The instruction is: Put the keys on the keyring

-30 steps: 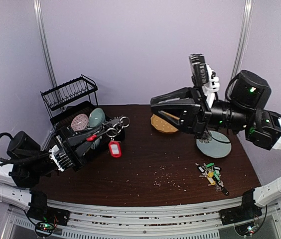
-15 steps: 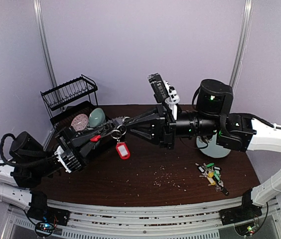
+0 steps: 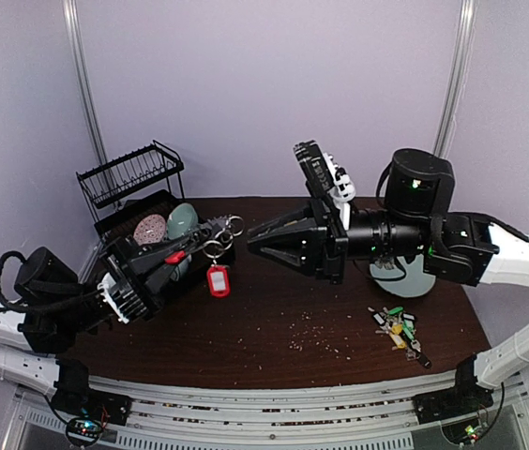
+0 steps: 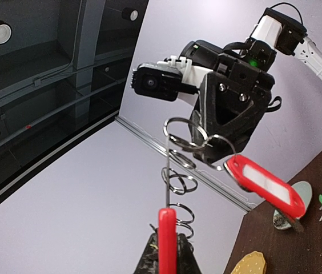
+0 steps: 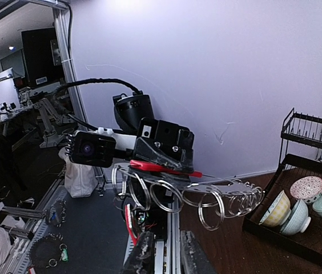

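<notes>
The keyring (image 3: 216,236) hangs left, the keys (image 3: 398,327) right (rack (image 3: 131,180) behind).

We see a palm-sized keyring (image 4: 167,234) whose red arc is smooth, glossy plastic, fringed with thin loops of bright, polished silver metal. The oblong red key tag (image 4: 262,186) hanging from it is shiny plastic with a paler, duller insert. The right gripper (image 3: 255,240) looks like matt black plastic. The dark brown table (image 3: 283,300) has a dull, wood-like top. The black wire dish rack (image 3: 131,174) reads as coated metal, and the small bowls (image 5: 311,188) in it as glazed, glossy ceramic. The loose silver keys (image 3: 398,328) glint as metal among coloured plastic tags.
</notes>
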